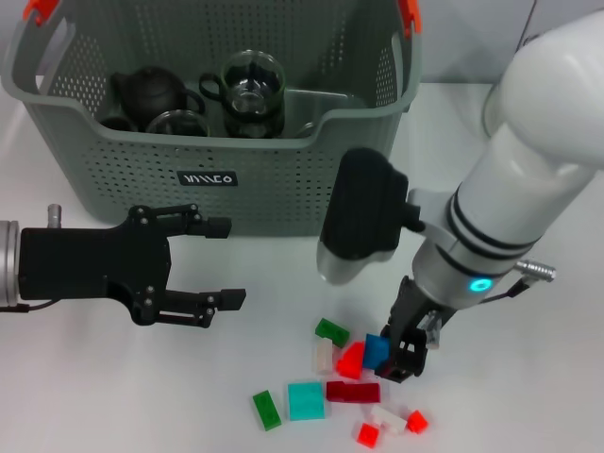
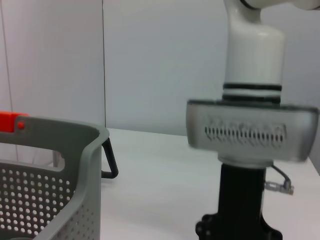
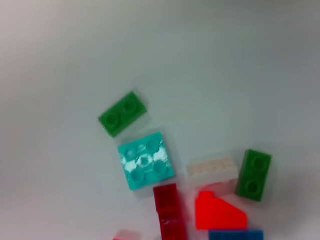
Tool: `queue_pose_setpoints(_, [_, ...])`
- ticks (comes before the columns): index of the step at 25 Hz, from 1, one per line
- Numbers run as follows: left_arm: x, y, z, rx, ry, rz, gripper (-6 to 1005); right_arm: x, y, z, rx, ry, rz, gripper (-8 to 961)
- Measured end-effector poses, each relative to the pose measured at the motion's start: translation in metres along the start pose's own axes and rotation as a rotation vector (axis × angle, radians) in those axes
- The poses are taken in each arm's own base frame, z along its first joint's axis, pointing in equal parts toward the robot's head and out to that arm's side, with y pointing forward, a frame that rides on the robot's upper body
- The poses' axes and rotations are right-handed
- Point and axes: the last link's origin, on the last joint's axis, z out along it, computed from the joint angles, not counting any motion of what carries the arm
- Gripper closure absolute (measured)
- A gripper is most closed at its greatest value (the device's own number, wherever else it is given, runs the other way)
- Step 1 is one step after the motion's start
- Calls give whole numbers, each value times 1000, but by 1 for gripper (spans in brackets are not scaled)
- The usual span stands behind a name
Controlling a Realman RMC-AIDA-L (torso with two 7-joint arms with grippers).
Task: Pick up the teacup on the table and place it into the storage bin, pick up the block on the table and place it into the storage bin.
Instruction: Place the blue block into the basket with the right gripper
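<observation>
Fingers spread and holding nothing, the left gripper [image 1: 219,263] hovers at left-centre of the head view, below the storage bin [image 1: 283,175] filling the upper left. Lower right, the right gripper [image 1: 404,351] pinches a blue block [image 1: 377,350] at the edge of the scattered pile. Light, rigid and slick, the block looks best taken across its flat sides.

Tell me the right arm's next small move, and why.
Probably close on the blue block and lift. The right gripper is down in the block pile, with the blue block at its fingertips; the bin already holds the tea ware. The left gripper hovers open, empty.
</observation>
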Motion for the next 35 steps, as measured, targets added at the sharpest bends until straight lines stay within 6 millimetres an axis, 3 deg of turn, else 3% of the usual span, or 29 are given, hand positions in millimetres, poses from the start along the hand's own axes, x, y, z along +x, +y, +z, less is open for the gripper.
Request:
queue_pose_setpoints(2, [0, 0, 0, -2, 1, 0, 154, 0, -3, -12, -6, -29, 15, 520])
queue_pose_setpoints(11, [-2, 2, -2, -4, -1, 1, 154, -5, -22, -113, -60, -387, 70, 519])
queue_pose_setpoints(14, [-4, 3, -4, 3, -5, -2, 154, -13, -35, -132, -5, -491, 72, 519])
queue_pose_setpoints(22, [-13, 5, -18, 45, -13, -29, 154, -42, -72, -141, 182, -672, 97, 521])
queue_pose_setpoints(27, [-17, 6, -25, 68, -16, -38, 154, -57, -91, -132, 236, -707, 158, 520])
queue_pose_setpoints(34, [-18, 7, -27, 71, -20, -34, 154, -58, -105, -124, 270, -685, 203, 520])
queue_pose_setpoints(35, [-18, 7, -27, 71, -20, -34, 154, -57, -106, -125, 276, -682, 201, 485])
